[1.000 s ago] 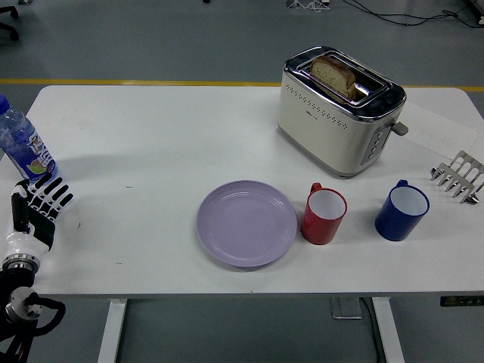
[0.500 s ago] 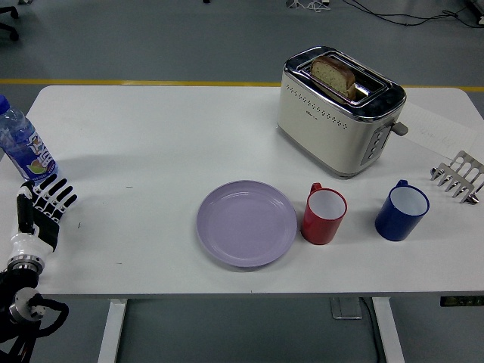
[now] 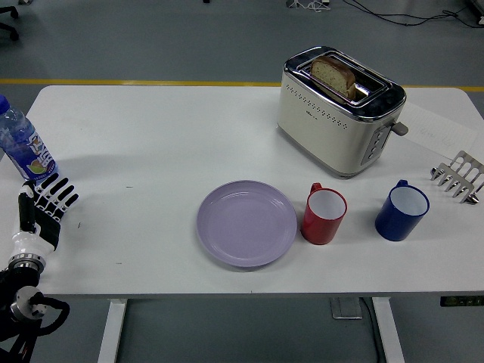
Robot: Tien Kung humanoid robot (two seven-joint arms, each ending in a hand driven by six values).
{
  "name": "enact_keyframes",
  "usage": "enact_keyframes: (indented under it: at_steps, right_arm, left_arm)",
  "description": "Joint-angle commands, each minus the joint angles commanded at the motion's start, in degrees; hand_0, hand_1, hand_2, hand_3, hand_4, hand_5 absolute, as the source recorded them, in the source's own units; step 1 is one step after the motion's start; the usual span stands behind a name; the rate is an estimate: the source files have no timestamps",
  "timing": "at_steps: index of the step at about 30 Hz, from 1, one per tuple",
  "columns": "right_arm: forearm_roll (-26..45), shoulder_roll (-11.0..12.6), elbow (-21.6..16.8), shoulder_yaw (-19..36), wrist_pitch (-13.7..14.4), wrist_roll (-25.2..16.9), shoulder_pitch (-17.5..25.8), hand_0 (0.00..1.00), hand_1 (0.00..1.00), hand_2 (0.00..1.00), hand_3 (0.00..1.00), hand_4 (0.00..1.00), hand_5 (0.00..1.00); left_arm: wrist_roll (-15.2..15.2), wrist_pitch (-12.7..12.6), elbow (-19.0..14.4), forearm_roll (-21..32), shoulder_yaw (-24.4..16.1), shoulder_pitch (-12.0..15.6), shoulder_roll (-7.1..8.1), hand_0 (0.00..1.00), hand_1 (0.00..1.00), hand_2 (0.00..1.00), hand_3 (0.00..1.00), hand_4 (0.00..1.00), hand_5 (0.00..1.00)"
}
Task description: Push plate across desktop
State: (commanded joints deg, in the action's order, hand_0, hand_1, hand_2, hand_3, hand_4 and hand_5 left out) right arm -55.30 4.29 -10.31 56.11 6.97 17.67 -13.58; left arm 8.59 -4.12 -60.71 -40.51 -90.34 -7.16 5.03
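So my left hand [image 3: 45, 208] is sitting over at the left edge of the table [image 3: 151, 136], fingers straight and a bit fanned out, holding nothing at all. Flat and loose like that makes sense to me, since a push only needs fingertips or the side of the palm against a rim, no grab required. Just behind the hand is a water bottle [image 3: 21, 145], close enough that I'd want to swing forward and inward rather than back, or I'll clip it. My right arm isn't anywhere in the shot. The lilac plate [image 3: 246, 223] is well apart from my hand, lying flat and empty near the front edge around the middle of the table, with a clear strip of bare tabletop between us. Here's the catch: a red mug [image 3: 324, 215] stands just beside the plate's right rim, maybe touching, can't quite tell. A blue mug [image 3: 401, 210] is further right, a toaster [image 3: 339, 113] with bread in it sits behind them, and a small metal rack [image 3: 459, 175] is at the far right. Pushing straight right would probably shove the red mug along too, so I'd guess angling away from it is safer.
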Motion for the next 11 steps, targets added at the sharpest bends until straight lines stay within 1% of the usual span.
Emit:
enact_keyframes:
  at_steps: [11]
  right_arm:
    - [-1.1, 0.0, 0.0, 0.7, -0.2, 0.2, 0.0, 0.531, 0.501, 0.600, 0.551, 0.255, 0.196]
  left_arm:
    - [0.0, 0.0, 0.0, 0.0, 0.1, -0.2, 0.04, 0.667, 0.676, 0.660, 0.618, 0.480, 0.942]
